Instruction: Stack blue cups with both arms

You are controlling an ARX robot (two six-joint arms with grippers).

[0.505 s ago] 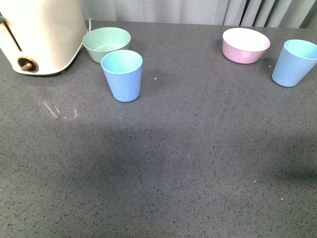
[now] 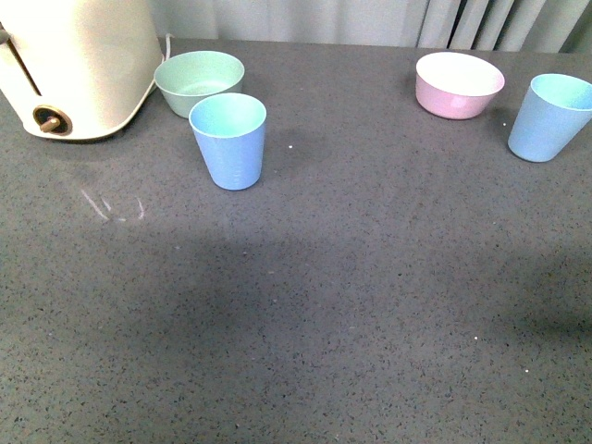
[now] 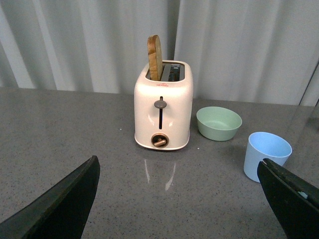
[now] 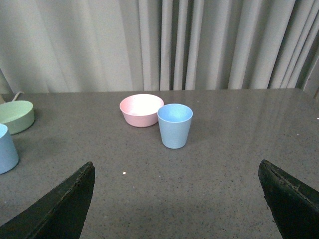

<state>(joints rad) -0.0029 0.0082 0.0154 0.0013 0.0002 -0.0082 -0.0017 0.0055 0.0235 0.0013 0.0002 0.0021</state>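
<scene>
Now we are holding the black left gripper [image 3: 179, 167] and right gripper [image 4: 175, 168] spread wide; two light-blue tapered plastic tumblers [image 2: 228, 141] [image 2: 549, 117] are standing farther off, untouched.

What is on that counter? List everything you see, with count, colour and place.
toaster: one, cream, far left of the table
bread slice: one, brown, upright in a toaster slot
green bowl: one, mint green, beside the toaster
pink bowl: one, pink, back right
blue cups: two, light blue; left cup in front of the green bowl, right cup right of the pink bowl
table: one, dark grey, speckled
curtain: pale grey, behind the table
left gripper: one, black, open, empty
right gripper: one, black, open, empty
</scene>
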